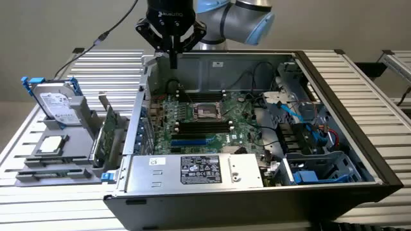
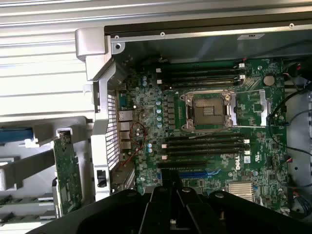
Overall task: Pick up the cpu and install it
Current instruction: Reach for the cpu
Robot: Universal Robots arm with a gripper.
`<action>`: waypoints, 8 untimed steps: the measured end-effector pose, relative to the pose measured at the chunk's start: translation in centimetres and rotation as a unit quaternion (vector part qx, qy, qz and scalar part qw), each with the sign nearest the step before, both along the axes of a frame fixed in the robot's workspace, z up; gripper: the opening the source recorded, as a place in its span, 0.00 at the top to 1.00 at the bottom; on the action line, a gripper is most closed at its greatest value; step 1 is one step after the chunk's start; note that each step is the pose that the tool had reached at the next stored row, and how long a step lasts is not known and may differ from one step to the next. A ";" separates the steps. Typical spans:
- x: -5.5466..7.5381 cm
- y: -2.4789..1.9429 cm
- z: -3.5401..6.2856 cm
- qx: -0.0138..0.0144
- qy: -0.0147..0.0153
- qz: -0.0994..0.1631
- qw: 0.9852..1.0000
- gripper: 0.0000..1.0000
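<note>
tool: tool shut, empty, above the case rear corner
cpu: cpu flat on the rack, table edge at the exterior view's left, well apart
socket: socket open, empty
step: pick unstarted
need: fingers parted over the chip

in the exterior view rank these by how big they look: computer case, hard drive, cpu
1. computer case, by far the largest
2. hard drive, standing upright
3. cpu, smallest, lying flat

The arm hangs at the far side, gripper pointing straight down, jaws closed together.
</note>
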State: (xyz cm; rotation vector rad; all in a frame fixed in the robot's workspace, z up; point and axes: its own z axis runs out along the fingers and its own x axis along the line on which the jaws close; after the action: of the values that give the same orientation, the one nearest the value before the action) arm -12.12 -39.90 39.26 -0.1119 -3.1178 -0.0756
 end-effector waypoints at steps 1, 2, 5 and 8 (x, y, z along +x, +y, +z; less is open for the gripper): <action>0.0 0.00 0.00 0.000 0.000 0.000 1.000 0.89; 0.0 0.00 0.00 0.000 0.000 0.000 1.000 0.89; 0.0 0.00 0.00 0.000 0.000 0.000 1.000 0.89; 0.0 0.00 0.00 0.000 0.000 0.000 1.000 0.89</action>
State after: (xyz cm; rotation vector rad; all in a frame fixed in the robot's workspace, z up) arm -12.13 -39.89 39.26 -0.1119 -3.1178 -0.0756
